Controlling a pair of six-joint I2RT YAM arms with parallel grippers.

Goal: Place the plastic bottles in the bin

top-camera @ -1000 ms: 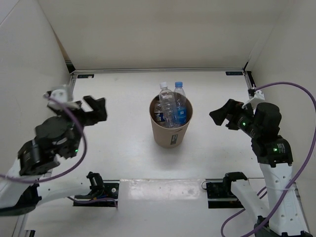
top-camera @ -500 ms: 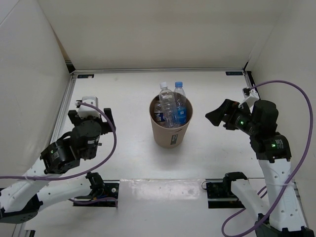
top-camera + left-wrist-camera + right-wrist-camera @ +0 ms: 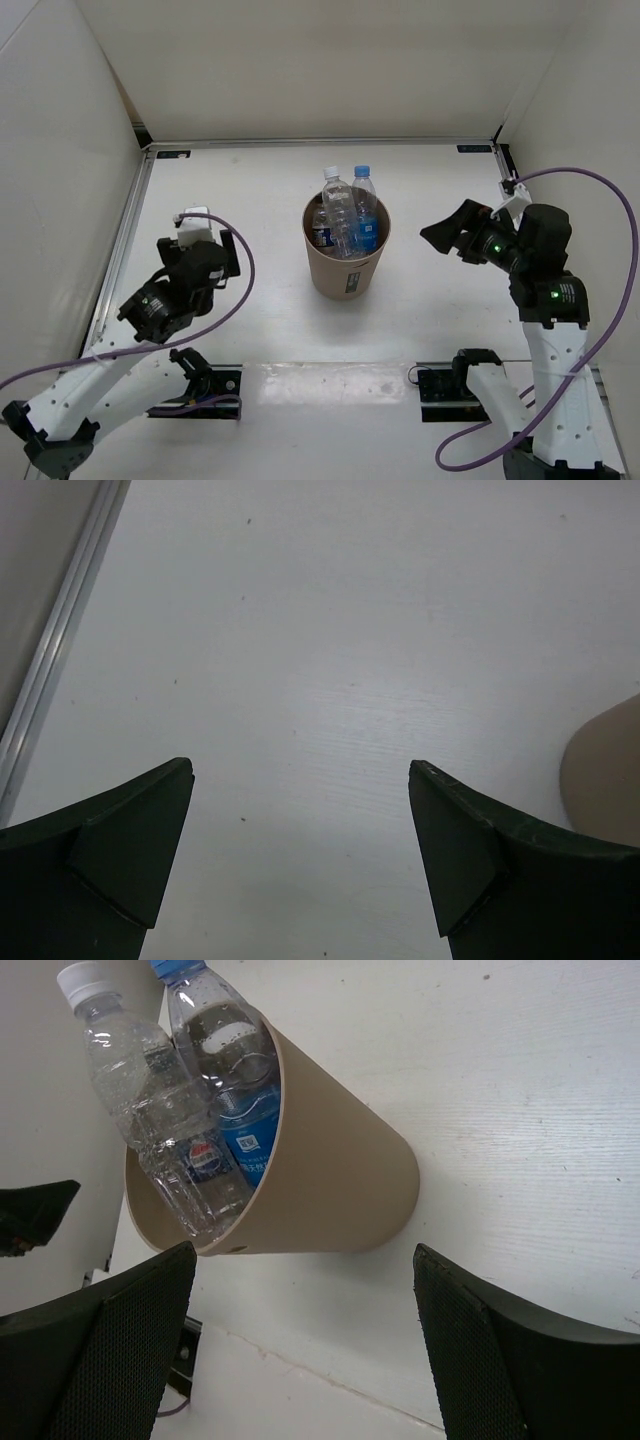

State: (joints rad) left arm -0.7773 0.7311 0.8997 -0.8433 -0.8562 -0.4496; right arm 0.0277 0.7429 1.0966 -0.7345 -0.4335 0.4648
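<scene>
Beside the round bin (image 3: 345, 278) of clear bottles (image 3: 340, 210), left gripper (image 3: 300, 772) and right gripper (image 3: 305, 1250) gape.

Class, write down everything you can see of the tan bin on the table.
The bin is tan, round and cardboard-like, narrowing slightly toward its base. It stands upright on the white table, open-topped, a small dark label on its near wall. Clear plastic bottles stand inside it, two capped necks rising above the rim.

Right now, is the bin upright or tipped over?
Upright. The bin stands on its base on the table, open rim up, with plastic bottles standing inside, two caps above the rim.
</scene>
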